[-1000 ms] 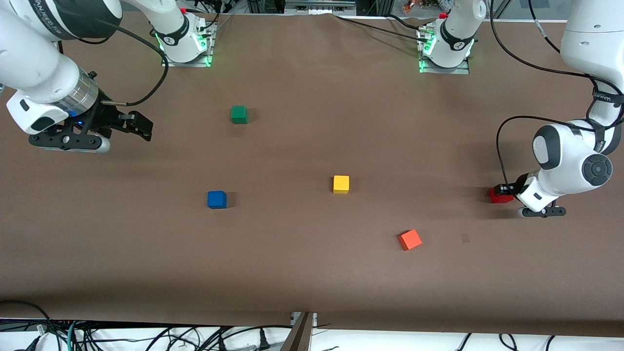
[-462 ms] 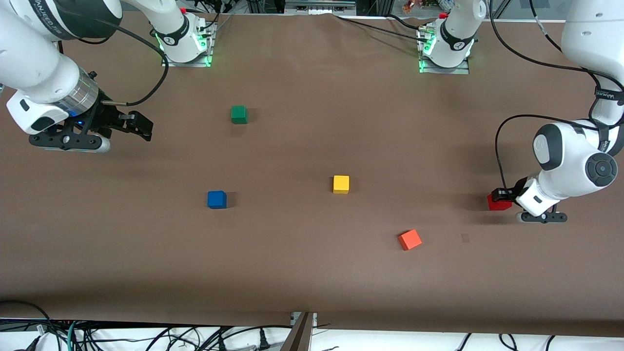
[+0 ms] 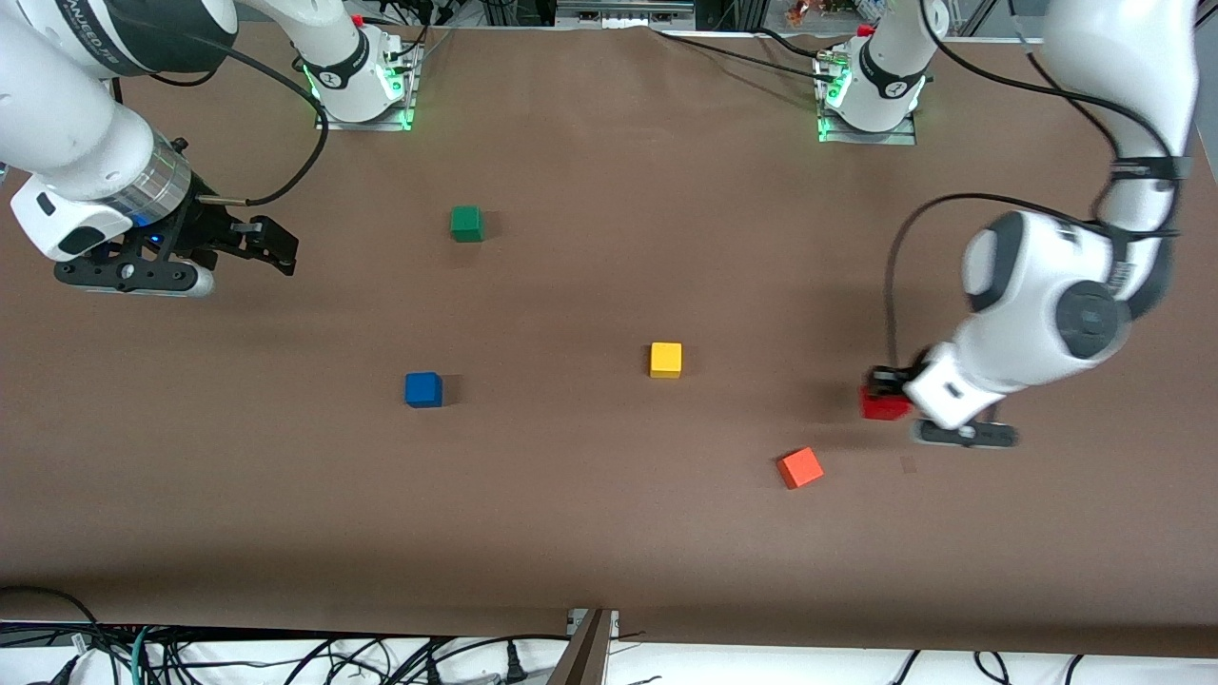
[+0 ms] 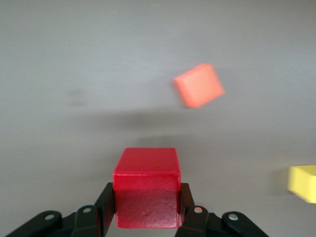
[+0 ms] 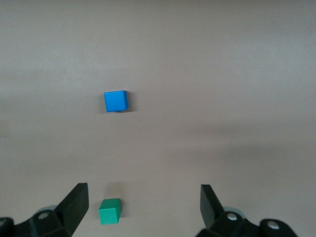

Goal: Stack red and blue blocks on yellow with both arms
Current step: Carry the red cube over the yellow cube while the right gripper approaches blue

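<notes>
The right gripper [image 3: 271, 245] is held above the table [image 3: 609, 533] at the right arm's end, its fingers [image 5: 74, 205] spread wide apart and nothing between them; this arm waits. The blue cube [image 3: 423, 389] is seen resting on the table, with the green cube [image 3: 466, 224] farther from the front camera. The yellow cube [image 3: 665, 360] sits near the middle, well apart from the blue one. The orange cube [image 3: 800, 467] lies nearer the camera. Toward the left arm's end, the red cube [image 3: 882, 403] is pinched between the fingers [image 4: 190, 212] of the left gripper [image 3: 893, 390], over bare table just beside the orange cube.
</notes>
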Robot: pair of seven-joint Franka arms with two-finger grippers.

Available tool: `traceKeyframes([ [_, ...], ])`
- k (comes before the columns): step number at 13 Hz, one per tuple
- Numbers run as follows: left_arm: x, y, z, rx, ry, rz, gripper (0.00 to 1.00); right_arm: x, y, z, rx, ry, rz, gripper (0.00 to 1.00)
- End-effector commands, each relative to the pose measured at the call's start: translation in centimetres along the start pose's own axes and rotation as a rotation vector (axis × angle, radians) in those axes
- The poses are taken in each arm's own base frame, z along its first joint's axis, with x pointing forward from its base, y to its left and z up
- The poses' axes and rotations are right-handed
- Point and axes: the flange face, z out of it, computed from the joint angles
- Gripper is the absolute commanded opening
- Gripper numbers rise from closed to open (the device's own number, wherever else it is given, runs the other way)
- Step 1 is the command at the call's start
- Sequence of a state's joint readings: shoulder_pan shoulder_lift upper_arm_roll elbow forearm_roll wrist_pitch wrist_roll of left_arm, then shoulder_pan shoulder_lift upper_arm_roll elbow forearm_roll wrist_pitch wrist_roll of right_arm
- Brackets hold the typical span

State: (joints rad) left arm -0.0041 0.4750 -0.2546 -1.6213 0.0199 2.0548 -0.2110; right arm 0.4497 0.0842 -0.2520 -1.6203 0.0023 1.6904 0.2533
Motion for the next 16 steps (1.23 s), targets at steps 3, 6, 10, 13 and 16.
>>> traceKeyframes([
  [3, -1.7, 15.4, 3.4, 0.015, -0.021, 0.101, 0.09, 0.0, -1.5, -1.2, 0.061, 0.006, -0.005, 1.0],
  [6, -3.0, 20.7, 7.0, 0.02, -0.052, 0.036, 0.1, 2.5, -3.2, 2.3, 0.052, 0.02, -0.023, 1.0],
  [10, -4.0, 23.4, 9.4, 0.02, -0.077, 0.053, 0.1, 3.8, -5.4, 7.9, 0.0, -0.041, -0.052, 1.0],
  [13, -4.4, 24.0, 10.1, 0.022, -0.091, 0.051, 0.1, 3.3, -7.5, 9.2, -0.014, -0.055, -0.085, 1.0],
  [16, -4.8, 24.5, 10.1, 0.024, -0.092, 0.046, 0.1, 3.7, -7.6, 9.3, 0.003, -0.041, -0.083, 1.0],
])
